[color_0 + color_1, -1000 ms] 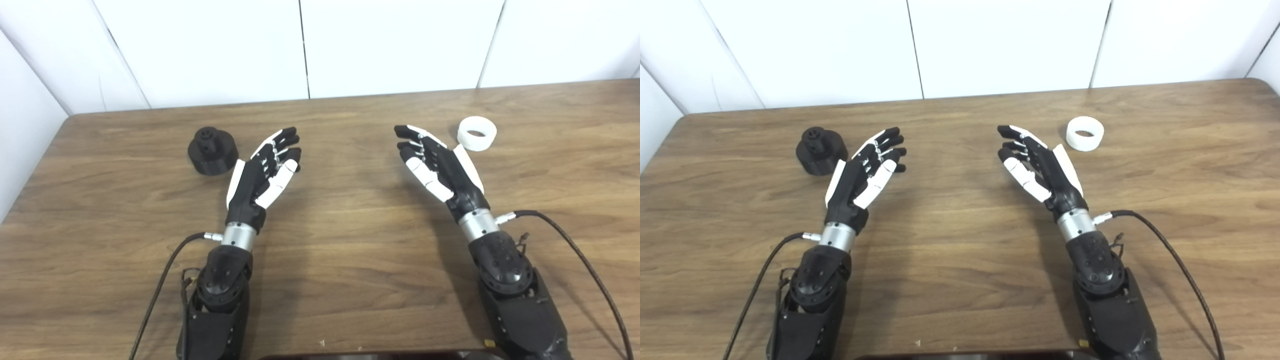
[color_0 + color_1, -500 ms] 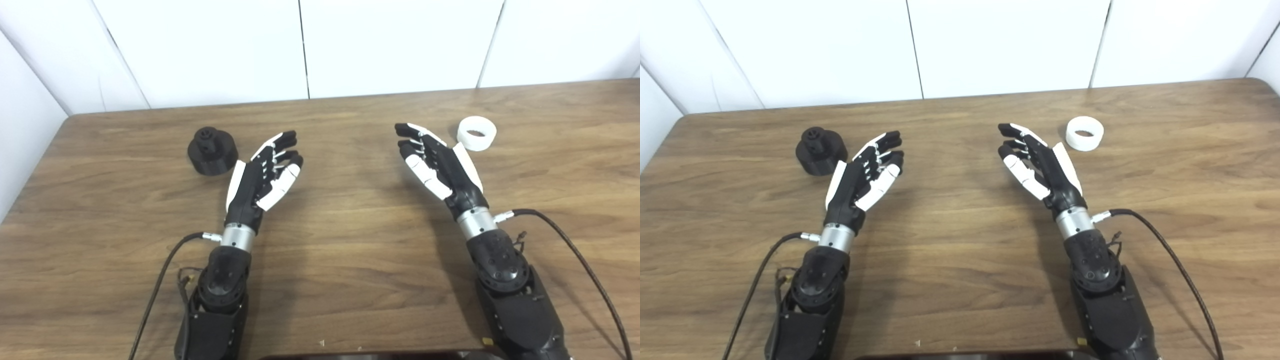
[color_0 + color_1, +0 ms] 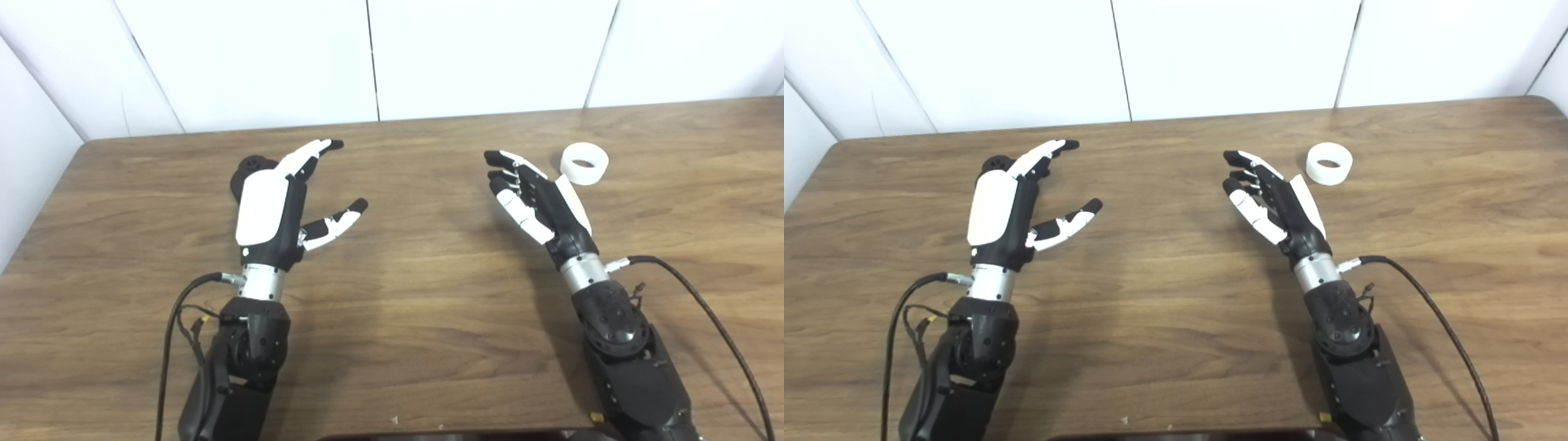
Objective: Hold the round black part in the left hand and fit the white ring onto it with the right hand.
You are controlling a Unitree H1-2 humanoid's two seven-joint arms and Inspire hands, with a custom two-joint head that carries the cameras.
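Left hand (image 3: 269, 211) in the left eye view sits left of centre, its white back turned up, fingers (image 3: 309, 153) stretched toward the upper middle and thumb splayed out to the right; it holds nothing. Behind it, partly hidden, the round black part (image 3: 248, 174) rests on the wooden table (image 3: 416, 294); whether hand and part touch cannot be told. Right hand (image 3: 539, 199) stands right of centre, fingers apart and lightly curled, empty. Just beyond it toward the upper right, the white ring (image 3: 584, 163) lies flat on the table, apart from the hand.

Seen from the right eye view, only a sliver of the black part (image 3: 992, 165) shows beside the left hand's fingers (image 3: 1038, 154). Ring (image 3: 1328, 163) lies upper right of the spread right hand (image 3: 1274, 199).
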